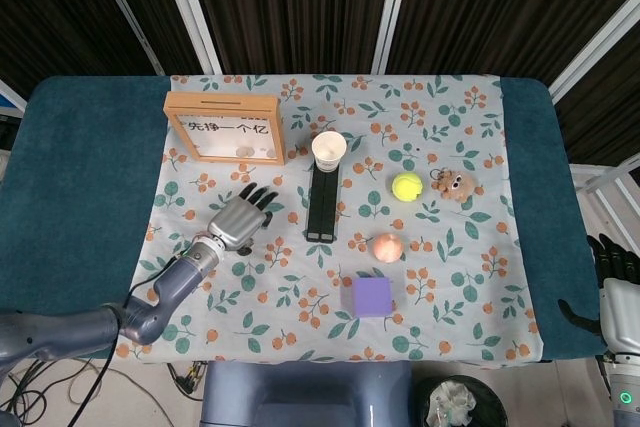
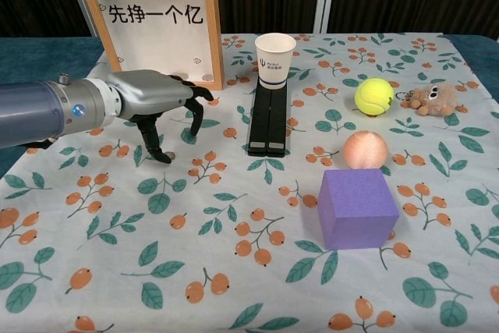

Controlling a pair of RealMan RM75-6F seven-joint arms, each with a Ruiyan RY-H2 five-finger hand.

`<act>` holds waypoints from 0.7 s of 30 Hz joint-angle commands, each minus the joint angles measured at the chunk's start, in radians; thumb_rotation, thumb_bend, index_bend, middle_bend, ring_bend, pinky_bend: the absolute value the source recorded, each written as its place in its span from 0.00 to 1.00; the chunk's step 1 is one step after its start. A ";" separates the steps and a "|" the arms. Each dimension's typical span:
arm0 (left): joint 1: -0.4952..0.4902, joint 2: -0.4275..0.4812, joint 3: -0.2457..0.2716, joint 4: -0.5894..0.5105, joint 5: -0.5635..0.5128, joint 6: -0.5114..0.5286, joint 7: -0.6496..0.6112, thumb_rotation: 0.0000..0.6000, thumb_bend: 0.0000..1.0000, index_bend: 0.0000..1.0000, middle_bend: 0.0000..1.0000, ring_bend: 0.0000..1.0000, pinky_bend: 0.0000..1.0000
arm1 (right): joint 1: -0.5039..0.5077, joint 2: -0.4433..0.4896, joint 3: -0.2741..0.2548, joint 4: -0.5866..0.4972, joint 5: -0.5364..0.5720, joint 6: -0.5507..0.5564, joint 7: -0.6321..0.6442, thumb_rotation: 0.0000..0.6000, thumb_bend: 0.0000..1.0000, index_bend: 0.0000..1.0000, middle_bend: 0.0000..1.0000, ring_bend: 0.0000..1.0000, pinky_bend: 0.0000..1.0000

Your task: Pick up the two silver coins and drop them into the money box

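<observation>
The wooden-framed money box (image 1: pixel 224 127) stands upright at the back left of the flowered cloth, also seen in the chest view (image 2: pixel 148 17). Silver coins lie behind its window along the bottom. My left hand (image 2: pixel 152 97) hovers low in front of the box, palm down and fingers spread and curved. Its thumb tip (image 2: pixel 161 157) reaches down to the cloth. From above, the left hand (image 1: pixel 240 218) covers that spot, and no loose coin shows on the cloth. My right hand (image 1: pixel 614 272) hangs off the table's right edge, holding nothing.
A paper cup (image 2: pixel 275 58) stands on the far end of a black bar (image 2: pixel 269 118) just right of my left hand. Further right are a tennis ball (image 2: pixel 373 96), a small plush toy (image 2: pixel 433 99), a peach (image 2: pixel 365 149) and a purple cube (image 2: pixel 358 207).
</observation>
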 commanded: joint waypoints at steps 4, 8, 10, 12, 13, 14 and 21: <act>0.024 -0.005 -0.009 0.011 0.002 0.011 -0.011 1.00 0.13 0.41 0.01 0.00 0.00 | 0.000 0.000 0.000 -0.001 0.000 0.000 -0.001 1.00 0.26 0.00 0.00 0.00 0.00; 0.030 -0.009 -0.017 0.017 0.018 0.012 -0.017 1.00 0.13 0.41 0.01 0.00 0.00 | -0.001 0.000 0.000 0.000 0.001 0.001 -0.001 1.00 0.26 0.00 0.00 0.00 0.00; 0.031 -0.012 -0.021 0.023 0.024 0.008 -0.019 1.00 0.13 0.41 0.01 0.00 0.00 | 0.000 0.000 0.000 0.000 0.002 0.001 -0.002 1.00 0.26 0.00 0.00 0.00 0.00; 0.031 -0.017 -0.025 0.030 0.024 0.003 -0.018 1.00 0.13 0.41 0.01 0.00 0.00 | 0.000 0.000 0.000 -0.001 0.003 0.000 -0.002 1.00 0.26 0.00 0.00 0.00 0.00; 0.032 -0.019 -0.027 0.033 0.024 0.000 -0.017 1.00 0.13 0.41 0.01 0.00 0.00 | 0.000 0.000 0.001 -0.001 0.004 0.000 -0.002 1.00 0.26 0.00 0.00 0.00 0.00; 0.031 -0.021 -0.029 0.037 0.024 -0.004 -0.016 1.00 0.13 0.41 0.01 0.00 0.00 | -0.001 0.000 0.001 -0.001 0.004 0.001 -0.002 1.00 0.26 0.00 0.00 0.00 0.00; 0.032 -0.028 -0.036 0.046 0.027 -0.014 -0.013 1.00 0.13 0.42 0.01 0.00 0.00 | 0.000 0.001 0.002 -0.003 0.007 0.000 -0.003 1.00 0.26 0.00 0.00 0.00 0.00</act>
